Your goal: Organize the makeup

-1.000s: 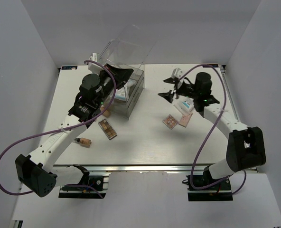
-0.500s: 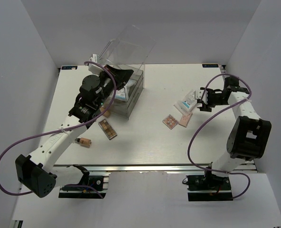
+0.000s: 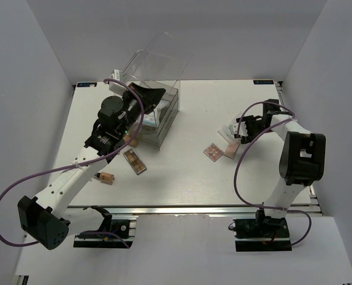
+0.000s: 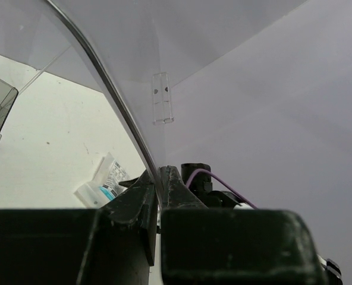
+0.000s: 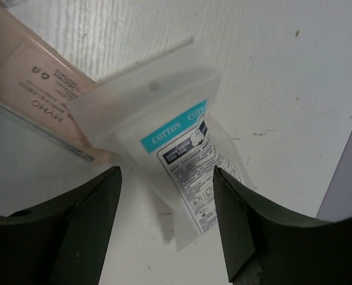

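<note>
My right gripper (image 3: 238, 128) is open and low over a white-and-blue cotton packet (image 3: 228, 130) at the table's right. In the right wrist view the packet (image 5: 175, 133) lies between the spread fingers (image 5: 99, 208) of the gripper (image 5: 166, 175), overlapping a pink palette (image 5: 30, 89). My left gripper (image 3: 154, 95) is shut on the raised lid (image 3: 158, 56) of the clear box (image 3: 164, 122). In the left wrist view it (image 4: 158, 189) pinches the lid's edge (image 4: 113, 98). A brown palette (image 3: 135, 161) and a tan foundation bottle (image 3: 106, 177) lie left of centre.
A small pink palette (image 3: 213, 152) and a larger pink one (image 3: 231, 148) lie just below the packet. A second bottle (image 3: 131, 141) sits against the box's front. Packets (image 3: 152, 116) show inside the box. Walls close in on three sides.
The right arm swung from mid-table out to the right, then came down with its gripper open over the cotton packet. The left arm has stayed holding the lid.
</note>
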`<state>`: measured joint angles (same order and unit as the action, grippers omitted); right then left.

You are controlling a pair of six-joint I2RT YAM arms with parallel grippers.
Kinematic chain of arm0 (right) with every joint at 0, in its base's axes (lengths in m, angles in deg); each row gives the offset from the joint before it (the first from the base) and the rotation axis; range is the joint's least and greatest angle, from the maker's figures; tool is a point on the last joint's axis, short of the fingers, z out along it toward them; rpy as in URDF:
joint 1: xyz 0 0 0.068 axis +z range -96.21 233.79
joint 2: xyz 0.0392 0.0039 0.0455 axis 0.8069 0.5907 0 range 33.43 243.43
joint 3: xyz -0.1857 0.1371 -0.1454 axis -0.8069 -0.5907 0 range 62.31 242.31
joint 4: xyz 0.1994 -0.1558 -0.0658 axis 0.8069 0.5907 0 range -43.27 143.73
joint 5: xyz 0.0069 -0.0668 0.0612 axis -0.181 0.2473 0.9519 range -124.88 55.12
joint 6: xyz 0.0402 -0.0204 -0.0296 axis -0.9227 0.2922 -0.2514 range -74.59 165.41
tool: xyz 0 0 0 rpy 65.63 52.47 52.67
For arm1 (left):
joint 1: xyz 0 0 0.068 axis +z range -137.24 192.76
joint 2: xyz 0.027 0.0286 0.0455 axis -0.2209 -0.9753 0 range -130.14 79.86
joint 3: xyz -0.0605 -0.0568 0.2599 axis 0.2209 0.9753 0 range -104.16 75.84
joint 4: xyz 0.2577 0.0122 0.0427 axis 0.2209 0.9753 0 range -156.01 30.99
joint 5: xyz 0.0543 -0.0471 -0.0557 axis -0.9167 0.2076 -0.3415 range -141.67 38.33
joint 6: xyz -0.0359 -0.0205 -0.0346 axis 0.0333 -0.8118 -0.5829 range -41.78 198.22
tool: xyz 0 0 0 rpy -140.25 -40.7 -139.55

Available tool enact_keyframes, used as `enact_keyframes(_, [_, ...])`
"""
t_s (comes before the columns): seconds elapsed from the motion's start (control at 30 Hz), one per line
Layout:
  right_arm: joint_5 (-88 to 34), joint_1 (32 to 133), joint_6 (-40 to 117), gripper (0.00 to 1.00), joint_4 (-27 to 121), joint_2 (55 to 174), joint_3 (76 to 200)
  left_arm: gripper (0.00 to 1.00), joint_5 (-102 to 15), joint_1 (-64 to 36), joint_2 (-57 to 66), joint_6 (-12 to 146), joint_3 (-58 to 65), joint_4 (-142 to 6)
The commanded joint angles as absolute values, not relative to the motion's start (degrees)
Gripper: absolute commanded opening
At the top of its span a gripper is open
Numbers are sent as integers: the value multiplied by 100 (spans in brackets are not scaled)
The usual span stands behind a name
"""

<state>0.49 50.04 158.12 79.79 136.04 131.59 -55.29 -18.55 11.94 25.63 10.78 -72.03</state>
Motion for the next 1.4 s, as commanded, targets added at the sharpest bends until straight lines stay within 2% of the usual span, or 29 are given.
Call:
enact_keyframes(0.0, [-227,5176,15687,68,7214,13854,13148,6,-5782,-1774,1719,3015,939,-8148])
enact_keyframes(0.13, [-482,5291,15554,62,7055,14127,13245,6,-5800,-1774,1728,3015,913,-8104])
enact_keyframes(0.23, [-605,5291,15475,50,7107,14259,13341,6,-5826,-1774,1737,3024,913,-8078])
enact_keyframes(0.27, [-631,5291,15431,41,7116,14277,13368,6,-5835,-1774,1745,3024,921,-8077])
enact_keyframes(0.37, [-658,5291,15264,26,7046,14233,13359,6,-5852,-1774,1754,3006,956,-8086])
enact_keyframes(0.57, [-124,5300,14659,11,6739,13900,13403,6,-5817,-1748,1702,3015,913,-8077])
enact_keyframes(0.67, [316,5370,14351,7,6537,13505,13316,6,-5791,-1730,1675,2997,904,-8095])
enact_keyframes(0.8, [704,6027,13868,4,5853,12872,12877,6,-5773,-1730,1623,2953,878,-8148])
enact_keyframes(0.83, [756,6142,13693,0,5407,12653,12711,6,-5765,-1730,1596,2953,851,-8148])
enact_keyframes(1.0, [863,7056,12445,0,3683,12256,12366,6,-5730,-1712,1543,2971,755,-8086])
enact_keyframes(1.17, [82,7943,11451,0,1373,12544,12322,6,-5721,-1704,1552,2936,772,-8104])
enact_keyframes(1.37, [-315,8533,11300,0,95,13292,12743,6,-5738,-1703,1596,2944,746,-8051])
